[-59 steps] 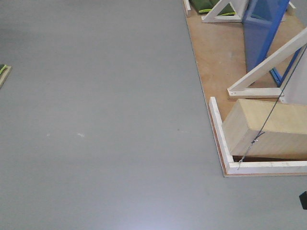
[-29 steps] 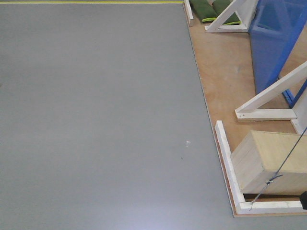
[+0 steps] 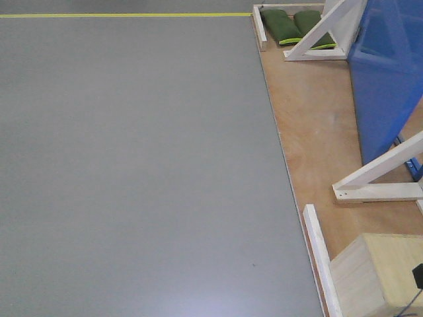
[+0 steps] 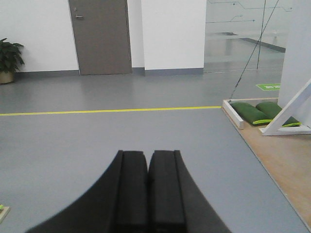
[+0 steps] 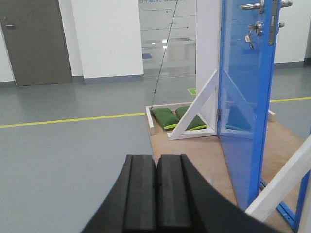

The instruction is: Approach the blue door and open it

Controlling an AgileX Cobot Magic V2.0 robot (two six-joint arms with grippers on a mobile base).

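Note:
The blue door (image 5: 243,97) stands upright on a wooden platform, ahead and to the right in the right wrist view. Its silver lever handle (image 5: 252,6) is at the top edge, with a lock and hanging keys (image 5: 251,30) below it. In the front view the blue door (image 3: 386,79) fills the upper right. My right gripper (image 5: 156,159) is shut and empty, well short of the door and left of it. My left gripper (image 4: 147,155) is also shut and empty, and it points over bare grey floor.
The wooden platform (image 3: 310,119) has a raised white rail (image 3: 320,257) at its near corner. A pale wooden box (image 3: 377,274) sits behind the rail. White diagonal braces (image 3: 380,175) flank the door, green sandbags (image 3: 291,26) lie at the back, and a yellow floor line (image 3: 125,14) runs across.
The front view has advanced. Platform, brace and wooden box slid down the frame, the blue door grew larger, and the yellow line and sandbags came into view.

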